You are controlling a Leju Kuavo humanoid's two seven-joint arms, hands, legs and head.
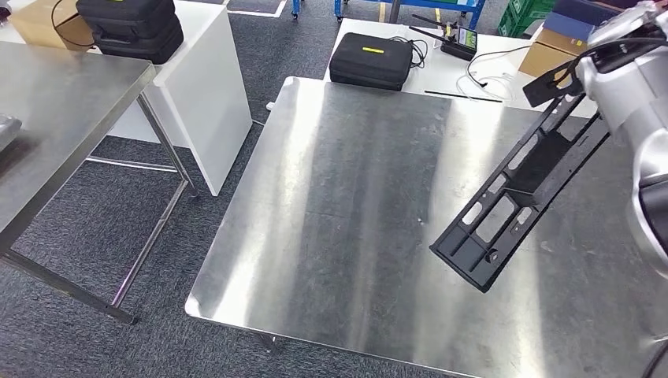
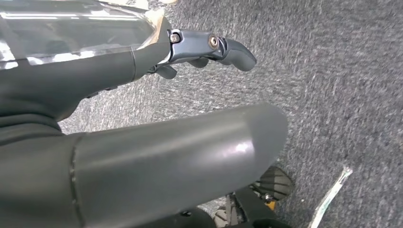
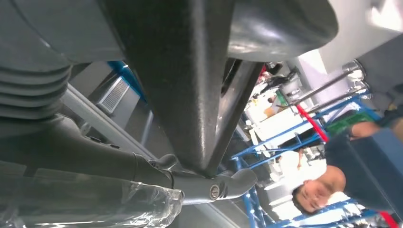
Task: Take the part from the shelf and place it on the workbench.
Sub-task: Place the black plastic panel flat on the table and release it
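The workbench (image 1: 346,228), a bare steel-topped table, is taking up the middle of the head view. To its left a second steel table (image 1: 55,110) is standing apart from it, with carpet showing between the two. Behind that, a white cabinet (image 1: 206,94) is carrying a black case (image 1: 130,27) and a cardboard box (image 1: 43,22). Beyond the workbench's far edge a white table (image 1: 441,75) is holding another black case with a yellow label (image 1: 372,60), white cables (image 1: 482,79) and a small black device with antennas (image 1: 457,41). A brown carton (image 1: 547,55) is sitting at the far right. Both cases are closed; contents cannot be told.

The part (image 1: 516,193), a long black slotted plastic frame, is hanging tilted in the air above the right side of the workbench, its lower end close over the steel but apart from it. The right hand (image 3: 209,183) is gripping its upper end, fingers curled round the dark bar.

The left hand (image 2: 209,50) is hanging over grey carpet, fingers apart, holding nothing.

In the right wrist view a person (image 3: 318,190) is standing near blue racking (image 3: 285,142).
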